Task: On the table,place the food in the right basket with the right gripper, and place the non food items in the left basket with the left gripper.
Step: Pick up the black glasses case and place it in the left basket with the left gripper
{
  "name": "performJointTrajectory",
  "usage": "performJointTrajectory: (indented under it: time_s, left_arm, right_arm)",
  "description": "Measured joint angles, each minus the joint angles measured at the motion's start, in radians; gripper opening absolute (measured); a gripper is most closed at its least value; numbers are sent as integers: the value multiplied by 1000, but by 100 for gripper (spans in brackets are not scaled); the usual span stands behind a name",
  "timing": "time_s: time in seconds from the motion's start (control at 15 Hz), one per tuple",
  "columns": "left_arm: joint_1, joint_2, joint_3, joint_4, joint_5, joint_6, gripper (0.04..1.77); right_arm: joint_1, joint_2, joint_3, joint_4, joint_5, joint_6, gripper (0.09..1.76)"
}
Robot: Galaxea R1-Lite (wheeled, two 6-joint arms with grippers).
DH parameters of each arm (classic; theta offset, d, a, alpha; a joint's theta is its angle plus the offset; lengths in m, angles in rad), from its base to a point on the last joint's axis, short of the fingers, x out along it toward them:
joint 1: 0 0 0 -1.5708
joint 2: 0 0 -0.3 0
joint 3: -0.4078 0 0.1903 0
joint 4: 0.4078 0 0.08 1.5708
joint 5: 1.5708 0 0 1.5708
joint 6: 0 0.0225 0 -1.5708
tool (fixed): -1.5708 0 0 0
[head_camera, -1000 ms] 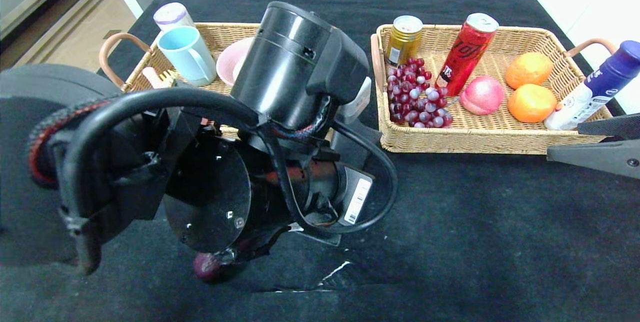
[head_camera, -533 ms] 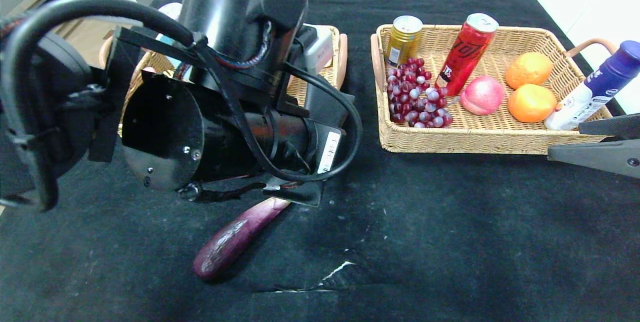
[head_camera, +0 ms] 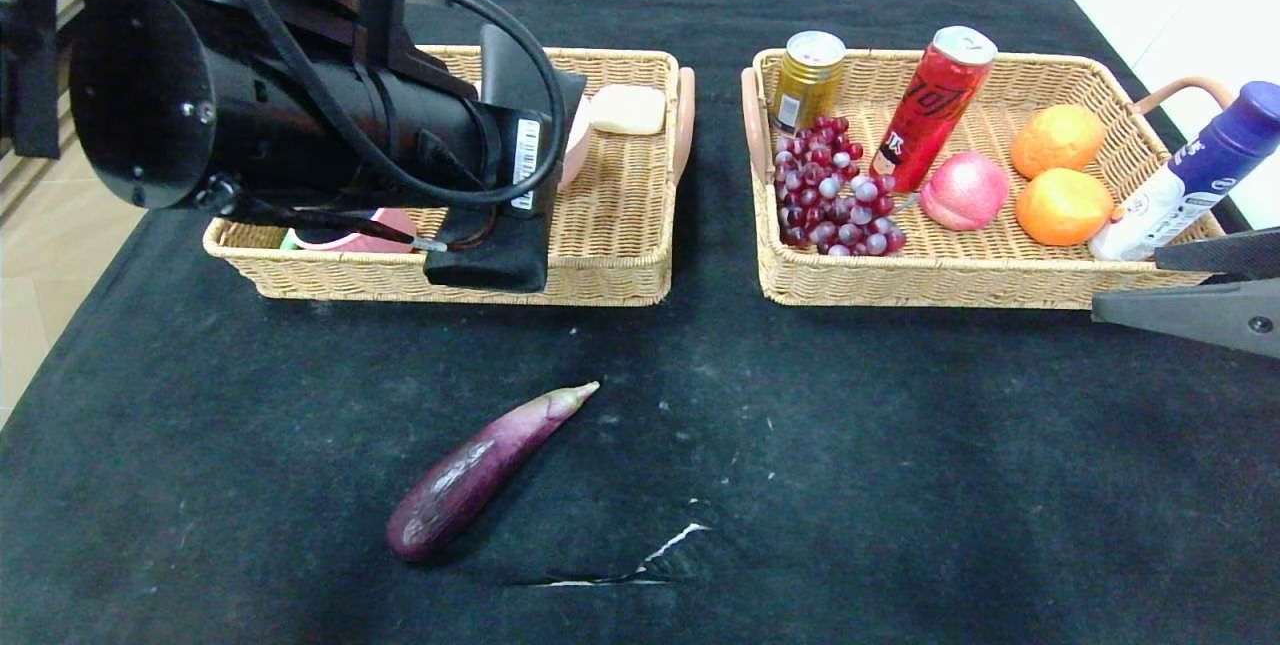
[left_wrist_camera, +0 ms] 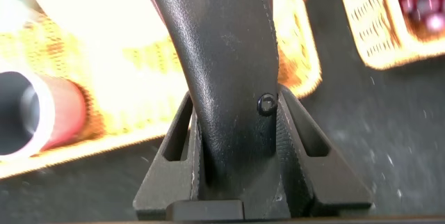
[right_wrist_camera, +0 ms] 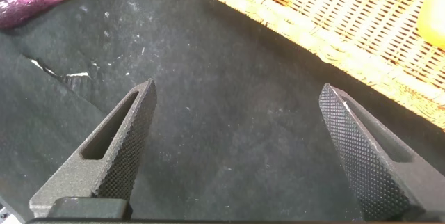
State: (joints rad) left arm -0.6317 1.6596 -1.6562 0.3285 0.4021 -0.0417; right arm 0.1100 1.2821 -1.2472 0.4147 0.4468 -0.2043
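Note:
A purple eggplant [head_camera: 480,470] lies on the black table in front of the left basket [head_camera: 450,285]; it also shows in the right wrist view [right_wrist_camera: 35,1]. My left gripper [head_camera: 487,255] hangs over the left basket's front rim, shut on a black leather-like item [left_wrist_camera: 222,57] that stands up between the fingers. My right gripper [head_camera: 1130,283] is open and empty, low over the table in front of the right basket [head_camera: 930,290], near its right end. That basket holds grapes [head_camera: 830,195], a peach [head_camera: 965,190], two oranges [head_camera: 1062,170], a red can [head_camera: 930,105] and a gold can [head_camera: 808,75].
The left basket holds a pink cup [head_camera: 360,225] and a cream block [head_camera: 627,110]; my arm hides most of it. A blue-capped white bottle [head_camera: 1190,175] leans at the right basket's right end. A tear in the table cover [head_camera: 640,565] lies near the front.
My left arm has risen and swung back and left, from low over the eggplant to over the left basket. The eggplant is now uncovered. The right arm has not moved.

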Motion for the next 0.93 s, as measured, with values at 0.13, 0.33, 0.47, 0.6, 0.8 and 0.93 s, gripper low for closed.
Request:
performJointTrajectory:
  time_s: [0.13,0.33,0.47,0.6,0.8,0.93]
  left_arm:
    - [75,-1,-33,-2,-61,1,66]
    - [183,2,-72,-4,-152,-1,65]
    - [237,7,-85,-49,-203,-1,65]
    - [283,14,-88,-86,-240,1,65]
    - [346,27,-88,-116,-291,0,65]
    - [389,36,-85,-167,-336,-1,65]
  right_arm:
    - [0,1,0,0,0,0,171]
    - [-1,2,0,0,0,0,171]
    - [-2,3,0,0,0,0,171]
    - [-2,4,0,0,0,0,171]
    - [-1,5,1,0,0,0,171]
    - [0,5,2,0,0,0,171]
